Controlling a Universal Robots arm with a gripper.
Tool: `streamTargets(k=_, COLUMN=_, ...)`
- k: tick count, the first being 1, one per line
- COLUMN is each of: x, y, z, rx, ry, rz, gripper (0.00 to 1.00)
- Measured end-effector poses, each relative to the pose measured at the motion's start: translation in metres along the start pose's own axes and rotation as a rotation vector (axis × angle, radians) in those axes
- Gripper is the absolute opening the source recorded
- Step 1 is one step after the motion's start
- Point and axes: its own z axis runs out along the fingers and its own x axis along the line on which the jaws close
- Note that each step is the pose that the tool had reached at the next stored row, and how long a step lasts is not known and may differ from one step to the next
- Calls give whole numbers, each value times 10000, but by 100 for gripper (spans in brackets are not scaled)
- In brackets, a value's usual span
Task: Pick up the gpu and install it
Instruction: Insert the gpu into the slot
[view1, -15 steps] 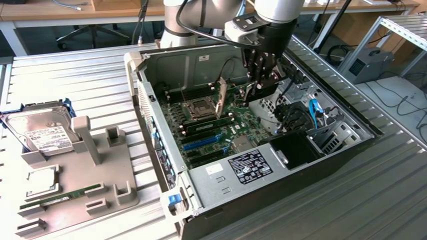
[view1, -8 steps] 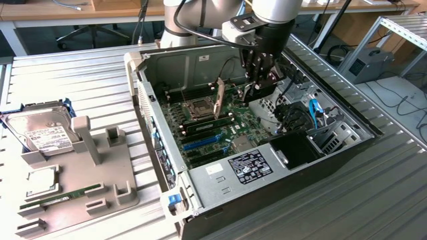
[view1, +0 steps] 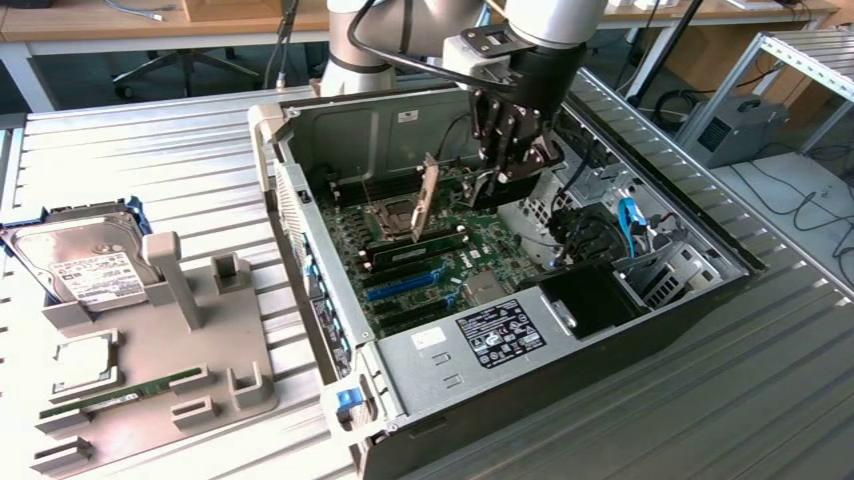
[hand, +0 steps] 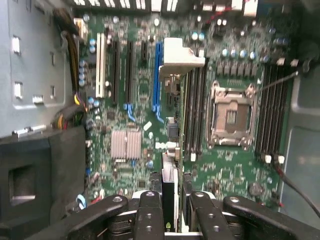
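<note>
My gripper (view1: 514, 180) hangs inside the open computer case (view1: 694, 290), above the motherboard (hand: 225, 175). In the wrist view its black fingers (hand: 150, 210) stand on either side of the gpu (hand: 170, 185), a slim dark card seen edge-on, and the gripper (hand: 170, 212) is shut on it. The card's pale metal end (hand: 182, 55) points away over the blue expansion slot (hand: 158, 75). In the exterior view the gpu (view1: 426, 200) stands on edge just to the left of the fingers, over the board and clear of the slots.
A grey fixture tray (view1: 200, 350) at the exterior view's left holds a hard drive (view1: 87, 265), a CPU (view1: 83, 362) and a green RAM stick (view1: 127, 392). In the case are the power supply (view1: 494, 335), the CPU socket (hand: 231, 116) and loose cables (view1: 627, 220).
</note>
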Motion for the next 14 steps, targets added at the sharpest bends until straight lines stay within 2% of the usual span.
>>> streamTargets(k=14, x=1, y=48, z=29, rx=-9, ry=-1, rz=6, gripper=26)
